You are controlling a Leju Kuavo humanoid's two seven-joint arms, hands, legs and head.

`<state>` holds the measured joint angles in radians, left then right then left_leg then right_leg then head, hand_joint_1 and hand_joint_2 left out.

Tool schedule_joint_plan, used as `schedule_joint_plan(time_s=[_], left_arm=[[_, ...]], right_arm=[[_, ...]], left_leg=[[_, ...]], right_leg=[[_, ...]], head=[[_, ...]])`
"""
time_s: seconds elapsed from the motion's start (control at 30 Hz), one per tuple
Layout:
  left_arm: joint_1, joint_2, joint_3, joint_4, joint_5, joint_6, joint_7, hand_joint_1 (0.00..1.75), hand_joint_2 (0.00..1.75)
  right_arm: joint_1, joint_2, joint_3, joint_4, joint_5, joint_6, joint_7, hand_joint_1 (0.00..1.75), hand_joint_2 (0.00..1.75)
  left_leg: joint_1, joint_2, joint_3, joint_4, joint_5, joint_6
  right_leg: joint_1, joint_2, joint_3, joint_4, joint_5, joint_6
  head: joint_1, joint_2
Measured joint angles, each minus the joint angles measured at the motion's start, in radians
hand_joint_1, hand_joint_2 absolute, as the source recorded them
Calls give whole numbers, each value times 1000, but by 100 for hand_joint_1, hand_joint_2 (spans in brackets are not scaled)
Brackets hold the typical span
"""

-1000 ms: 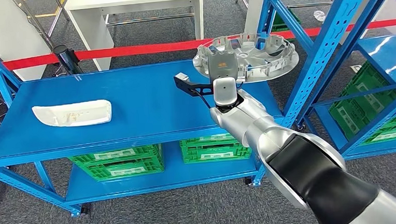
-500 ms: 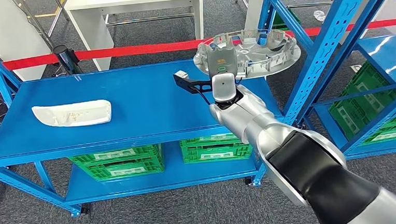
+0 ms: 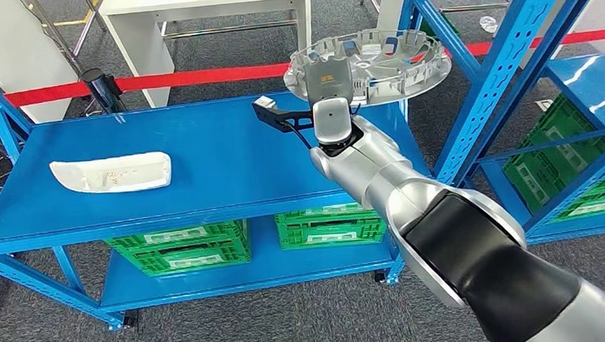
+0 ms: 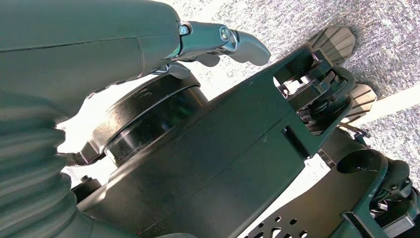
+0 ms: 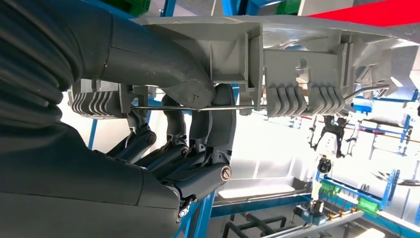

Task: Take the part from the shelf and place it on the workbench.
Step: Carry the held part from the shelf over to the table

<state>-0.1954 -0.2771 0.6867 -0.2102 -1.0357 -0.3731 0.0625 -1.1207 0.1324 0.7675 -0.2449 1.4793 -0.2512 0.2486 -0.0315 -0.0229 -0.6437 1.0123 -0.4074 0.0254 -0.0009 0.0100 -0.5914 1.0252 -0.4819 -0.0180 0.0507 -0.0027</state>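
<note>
The right robot hand (image 3: pixel 327 82) is gripping the near-left rim of the part (image 3: pixel 372 62), a round grey plastic wheel cover. In the right wrist view, the thumb (image 5: pixel 163 62) is pressing on one face of the rim while the darker fingers (image 5: pixel 208 129) are curling against the opposite face, so the right robot hand (image 5: pixel 193 114) is clamping the part (image 5: pixel 297 59) between them. The fingers are lying close together, and a thin wire ring on the part is running across them.

The part is hanging in the air over the far right corner of the blue shelf (image 3: pixel 204 169), clear of the shelf surface and close to the blue upright post (image 3: pixel 499 72) on the right. It is lying nearly flat, tilting slightly, with its ribbed, clip-lined inner side facing up. Being circular, it is showing no long axis; its disc plane is roughly level and extends to the right and far side of the right robot hand.

The left robot hand (image 4: pixel 218 42) is appearing in the left wrist view, with grey fingers curving above dark robot body parts; whether it is spread or closed cannot be told.

A white elongated piece (image 3: pixel 111 173) is lying on the left part of the blue shelf, its long axis running left to right, well apart from the part. Green crates (image 3: pixel 181 248) are sitting on the lower shelf level. A red barrier tape (image 3: pixel 198 77) is stretching across the far side.
</note>
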Motion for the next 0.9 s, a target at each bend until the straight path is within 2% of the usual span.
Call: schedule_joint_plan(time_s=[0.9], left_arm=[[-2,-8,-1,0,-24,0,-11,0,175]], right_arm=[[-26,-21,1,2,40,1,-2,175,175]], left_leg=[[-1,3,0,0,0,0]], right_leg=[[-1,3,-2,0,0,0]], head=[[0,0]])
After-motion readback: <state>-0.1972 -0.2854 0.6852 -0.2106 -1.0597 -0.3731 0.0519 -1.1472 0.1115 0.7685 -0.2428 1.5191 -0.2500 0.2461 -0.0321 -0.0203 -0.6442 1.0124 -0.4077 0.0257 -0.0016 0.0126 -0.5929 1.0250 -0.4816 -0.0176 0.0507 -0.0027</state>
